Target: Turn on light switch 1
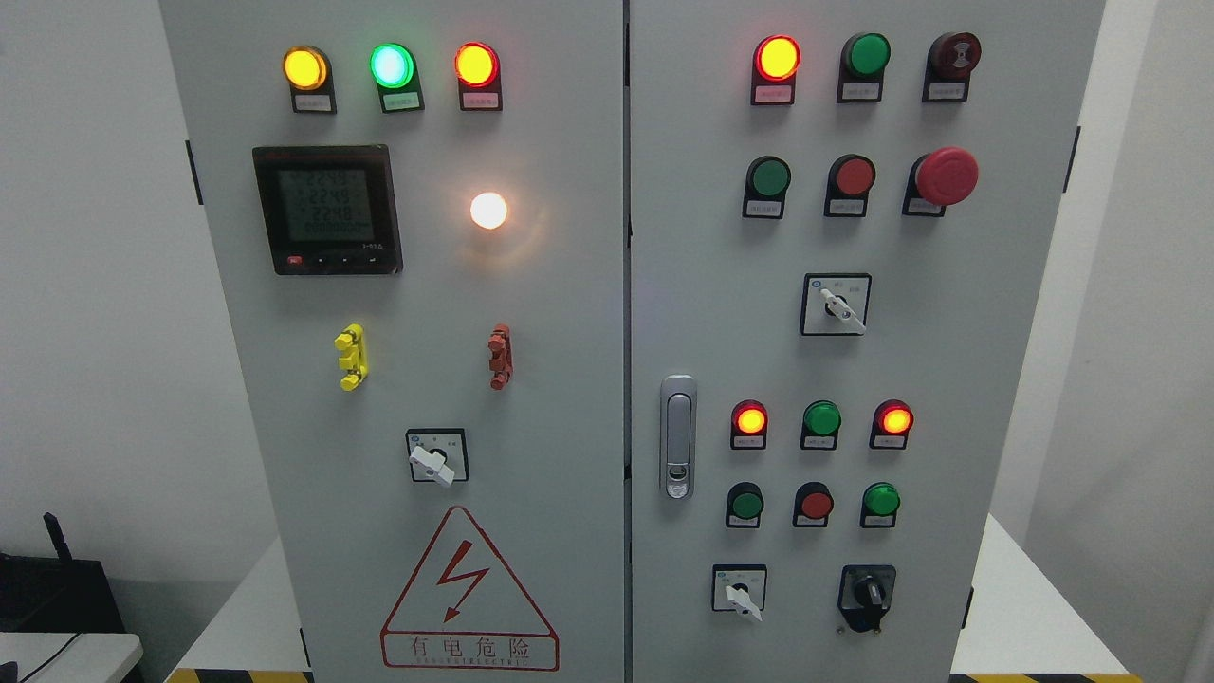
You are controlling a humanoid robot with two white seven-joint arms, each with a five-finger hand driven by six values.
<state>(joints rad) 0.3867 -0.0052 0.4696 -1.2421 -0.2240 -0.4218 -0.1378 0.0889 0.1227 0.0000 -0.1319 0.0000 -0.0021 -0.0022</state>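
In front of me, a grey two-door electrical cabinet (588,379) is filling the view, and neither of my hands is showing, so I cannot tell whether my fingers are apart or together. Going from the left, I am looking at three lit indicator lamps (390,65), a digital meter (326,210), a glowing white lamp (488,211), a yellow toggle (352,357), a red-brown toggle (500,357) and a rotary selector (436,457) above the warning triangle (469,593). Past the door handle (677,436), the right door is carrying rows of red and green buttons, an emergency stop (945,176) and three more selectors (835,304).

The risk I am weighing is touching the wrong control: the label plates are too small to read, so which one is switch 1 is a guess. I am judging it to be the yellow toggle, on the left door below the meter. A stray reach could bump the emergency stop.

The cabinet's top and bottom are cut off, as is the bench (1024,617) beneath it.
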